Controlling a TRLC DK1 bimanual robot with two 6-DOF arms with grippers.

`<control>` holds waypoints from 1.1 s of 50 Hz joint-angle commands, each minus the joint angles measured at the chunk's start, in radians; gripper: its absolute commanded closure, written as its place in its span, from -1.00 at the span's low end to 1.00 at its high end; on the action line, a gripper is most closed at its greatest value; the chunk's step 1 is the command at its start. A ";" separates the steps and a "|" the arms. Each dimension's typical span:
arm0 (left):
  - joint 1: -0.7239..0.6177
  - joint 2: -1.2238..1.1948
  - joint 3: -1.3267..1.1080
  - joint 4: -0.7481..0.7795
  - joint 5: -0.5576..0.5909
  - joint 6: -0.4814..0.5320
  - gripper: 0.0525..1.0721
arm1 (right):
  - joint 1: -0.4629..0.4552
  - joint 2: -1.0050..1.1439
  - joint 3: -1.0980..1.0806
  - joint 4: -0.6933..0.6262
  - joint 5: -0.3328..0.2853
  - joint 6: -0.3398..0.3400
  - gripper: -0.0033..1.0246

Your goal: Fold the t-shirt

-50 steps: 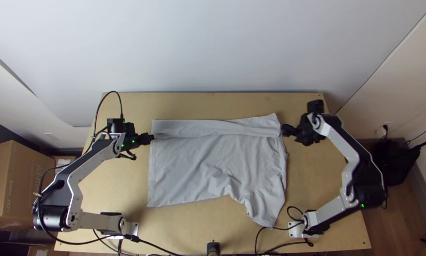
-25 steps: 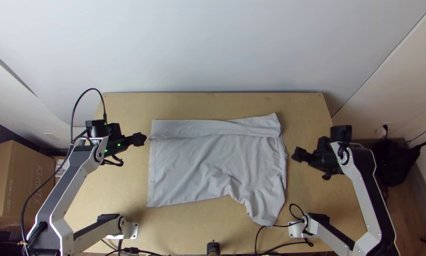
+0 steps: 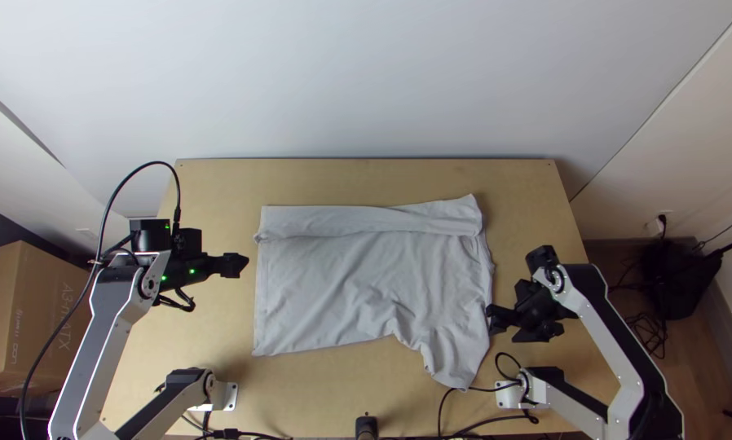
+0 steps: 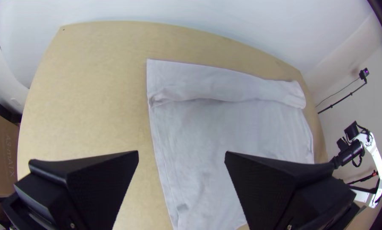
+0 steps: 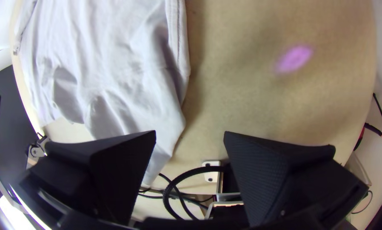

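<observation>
T-shirt (image 3: pixel 341 281) creased, far strip folded; L tool (image 3: pixel 240 265) & R tool (image 3: pixel 494 319) gaping wide, empty.

Looks like robotics lab — arms (image 3: pixel 109 346) mounted on wooden table (image 3: pixel 366 179), cables (image 5: pixel 199 170), cardboard box (image 3: pixel 36 318).

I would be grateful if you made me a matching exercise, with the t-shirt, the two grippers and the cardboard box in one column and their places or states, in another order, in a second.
Column one
1. T-shirt
2. Left gripper
3. Right gripper
4. Cardboard box

Column two
A. Fingers apart, near the sleeve
B. Beyond the table's left side in the top view
C. Lying flat, with its far edge strip folded over
D. Fingers apart, off the end away from the sleeve

Right pairs: 1-C, 2-D, 3-A, 4-B
</observation>
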 commanded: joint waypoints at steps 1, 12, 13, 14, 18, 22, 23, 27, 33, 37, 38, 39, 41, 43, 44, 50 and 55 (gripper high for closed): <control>-0.014 -0.023 0.025 -0.027 0.011 0.022 -0.91 | 0.024 0.045 -0.024 -0.004 -0.011 -0.006 -0.17; -0.031 -0.033 0.034 -0.063 0.011 0.030 -0.91 | 0.138 0.091 -0.073 0.016 -0.064 0.058 -0.17; -0.031 -0.033 0.036 -0.064 0.011 0.030 -0.91 | 0.144 0.093 -0.076 0.017 -0.067 0.058 -0.17; -0.036 -0.033 0.039 -0.067 0.011 0.033 -0.91 | 0.151 0.097 -0.084 0.022 -0.074 0.061 -0.17; -0.051 -0.034 0.045 -0.081 0.006 0.045 -0.91 | 0.156 0.128 -0.092 0.030 -0.088 0.064 -0.17; -0.064 -0.040 0.051 -0.095 0.006 0.043 -0.91 | 0.179 0.146 -0.099 0.042 -0.093 0.064 -0.18; -0.067 -0.045 0.050 -0.096 0.005 0.043 -0.91 | 0.182 0.149 -0.101 0.051 -0.094 0.064 -0.18; -0.073 -0.056 0.044 -0.103 0.005 0.043 -0.91 | 0.198 0.172 -0.116 0.086 -0.125 0.069 -0.18; -0.116 -0.066 0.057 -0.155 -0.005 0.068 -0.91 | 0.259 0.221 -0.132 0.106 -0.137 0.072 -0.17; -0.159 -0.063 0.073 -0.248 -0.022 0.112 -0.91 | 0.283 0.234 -0.141 0.125 -0.137 0.072 0.14; -0.174 -0.059 0.073 -0.271 -0.032 0.120 -0.91 | 0.291 0.234 -0.145 0.135 -0.136 0.072 0.28; -0.192 -0.056 0.073 -0.294 -0.046 0.129 -0.91 | 0.296 0.232 -0.148 0.152 -0.136 0.075 0.39; -0.231 -0.049 0.065 -0.331 -0.077 0.139 -0.91 | 0.299 0.231 -0.155 0.175 -0.134 0.083 0.57; -0.280 -0.042 0.051 -0.359 -0.129 0.148 -0.91 | 0.306 0.232 -0.161 0.191 -0.130 0.084 0.70; -0.300 -0.040 0.041 -0.365 -0.152 0.146 -0.91 | 0.306 0.232 -0.162 0.201 -0.126 0.084 0.77; -0.383 -0.020 0.001 -0.380 -0.204 0.135 -0.91 | 0.311 0.232 -0.168 0.224 -0.123 0.084 0.94; -0.395 0.027 0.001 -0.383 -0.207 0.129 -0.91 | 0.311 0.232 -0.161 0.224 -0.123 0.084 0.94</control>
